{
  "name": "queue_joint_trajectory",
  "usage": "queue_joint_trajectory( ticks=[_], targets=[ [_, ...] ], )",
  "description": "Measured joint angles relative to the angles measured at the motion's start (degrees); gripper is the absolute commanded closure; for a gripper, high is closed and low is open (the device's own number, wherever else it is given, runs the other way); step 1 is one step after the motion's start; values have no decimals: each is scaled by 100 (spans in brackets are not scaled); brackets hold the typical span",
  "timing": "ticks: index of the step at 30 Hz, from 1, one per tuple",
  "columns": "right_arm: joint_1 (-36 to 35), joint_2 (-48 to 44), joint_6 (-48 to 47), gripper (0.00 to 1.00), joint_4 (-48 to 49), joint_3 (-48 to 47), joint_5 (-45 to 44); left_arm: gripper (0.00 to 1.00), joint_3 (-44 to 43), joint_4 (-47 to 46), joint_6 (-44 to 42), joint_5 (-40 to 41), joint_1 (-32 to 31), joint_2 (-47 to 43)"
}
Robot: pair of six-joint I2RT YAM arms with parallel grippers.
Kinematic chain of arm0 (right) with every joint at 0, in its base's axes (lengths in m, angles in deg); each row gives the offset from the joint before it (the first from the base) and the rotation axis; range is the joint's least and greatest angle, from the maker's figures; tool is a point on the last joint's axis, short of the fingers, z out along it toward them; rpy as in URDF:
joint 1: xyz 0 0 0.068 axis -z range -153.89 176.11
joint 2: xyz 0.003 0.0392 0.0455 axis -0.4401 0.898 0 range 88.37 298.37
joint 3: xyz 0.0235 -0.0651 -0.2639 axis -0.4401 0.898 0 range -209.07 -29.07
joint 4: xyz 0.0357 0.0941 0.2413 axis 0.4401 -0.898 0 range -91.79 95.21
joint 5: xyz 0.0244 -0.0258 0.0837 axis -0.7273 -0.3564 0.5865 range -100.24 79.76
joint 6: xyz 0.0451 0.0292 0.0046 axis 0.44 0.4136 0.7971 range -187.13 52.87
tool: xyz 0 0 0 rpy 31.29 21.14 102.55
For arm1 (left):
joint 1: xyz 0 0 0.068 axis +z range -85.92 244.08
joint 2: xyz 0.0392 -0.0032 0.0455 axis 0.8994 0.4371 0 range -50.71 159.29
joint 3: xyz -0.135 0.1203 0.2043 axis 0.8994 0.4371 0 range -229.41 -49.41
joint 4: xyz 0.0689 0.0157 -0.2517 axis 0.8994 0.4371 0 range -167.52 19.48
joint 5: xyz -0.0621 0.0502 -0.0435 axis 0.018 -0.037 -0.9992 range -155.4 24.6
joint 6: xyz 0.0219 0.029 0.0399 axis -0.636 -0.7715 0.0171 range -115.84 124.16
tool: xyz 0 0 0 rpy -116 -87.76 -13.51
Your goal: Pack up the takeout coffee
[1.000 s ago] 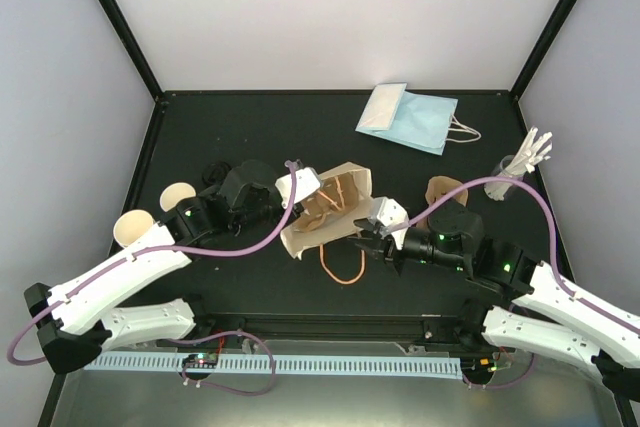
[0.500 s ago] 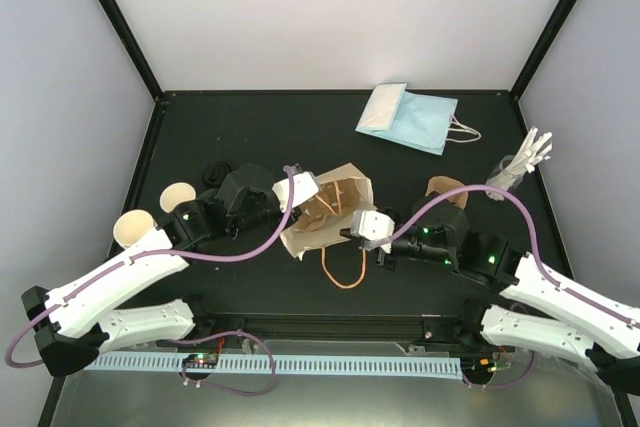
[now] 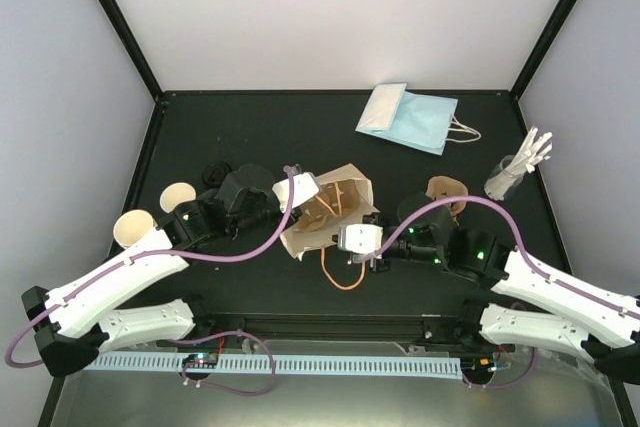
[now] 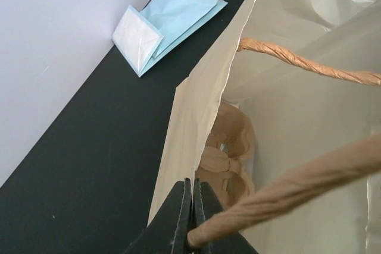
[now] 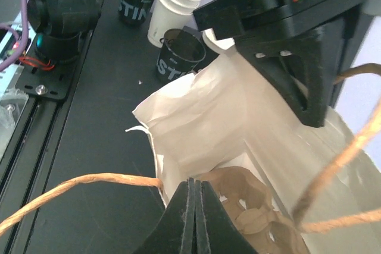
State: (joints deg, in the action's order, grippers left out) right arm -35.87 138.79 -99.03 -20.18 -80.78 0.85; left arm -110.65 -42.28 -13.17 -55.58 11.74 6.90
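The takeout coffee could not be located: no lidded cup showed in any view, on the table or inside the paper bag (image 3: 325, 209), so its position could not be told. The bag sat at mid-table, mouth open, with only the pulp carrier (image 4: 229, 159) visible inside. The left gripper (image 4: 192, 190) was clamped on one rim beside a handle. The right gripper (image 5: 194, 186) was pinched tight, apparently on the opposite rim. Assessment: bag readied and carrier loaded, but the coffee not yet packed.

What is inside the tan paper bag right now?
Only a brown pulp cup carrier shows inside the bag. The bag's walls hide the rest of the bottom, so anything lying lower cannot be seen.
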Motion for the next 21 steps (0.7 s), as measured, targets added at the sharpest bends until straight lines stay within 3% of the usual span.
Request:
queue_joint_trajectory(
  ticks=[21],
  targets=[
    [-531, 542, -522, 99, -133, -24, -1729, 98, 0, -15, 170, -210, 0, 42]
  ],
)
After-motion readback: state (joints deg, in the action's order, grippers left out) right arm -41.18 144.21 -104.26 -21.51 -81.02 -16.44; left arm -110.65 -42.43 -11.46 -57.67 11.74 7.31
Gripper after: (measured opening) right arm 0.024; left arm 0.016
